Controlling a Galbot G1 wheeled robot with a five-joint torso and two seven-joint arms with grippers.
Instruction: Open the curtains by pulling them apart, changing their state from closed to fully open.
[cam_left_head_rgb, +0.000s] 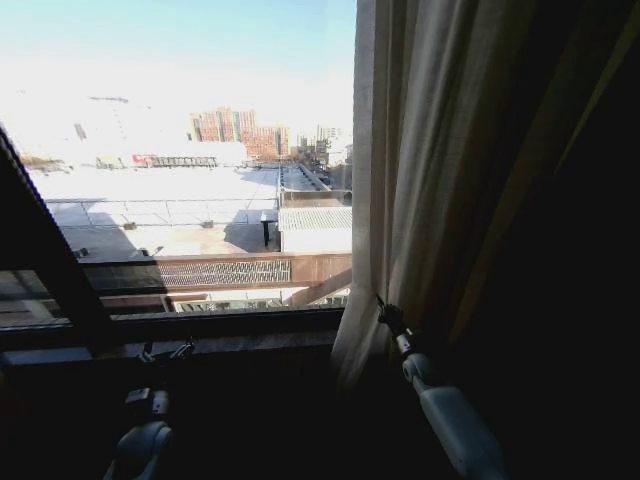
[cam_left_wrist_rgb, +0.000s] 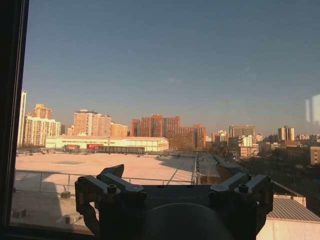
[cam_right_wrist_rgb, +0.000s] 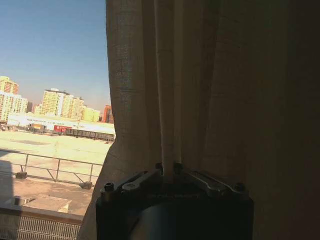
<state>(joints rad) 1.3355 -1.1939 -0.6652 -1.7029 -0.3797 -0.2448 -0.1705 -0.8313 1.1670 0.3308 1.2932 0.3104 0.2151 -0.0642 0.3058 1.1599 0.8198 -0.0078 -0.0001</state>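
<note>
While our right pincer (cam_right_wrist_rgb: 169, 170) pinches a pleat of the sheer curtains (cam_left_head_rgb: 420, 170) — bunched at the window's (cam_left_head_rgb: 190, 150) right — most glass is bared. Our left pincer (cam_left_wrist_rgb: 172, 187) waits spread (holding nothing) by the sill; little seems left.

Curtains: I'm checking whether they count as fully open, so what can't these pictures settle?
- Top and rail of the curtains: cut off by the head view's upper edge.
- A left-hand panel: cut off beyond the head view's left edge; the dark window frame stands there.
- Hem: lost in shadow below the right gripper.
- Right gripper's hold: fabric folds hide the fingertips.
- Left gripper: open, facing bare glass.
</note>
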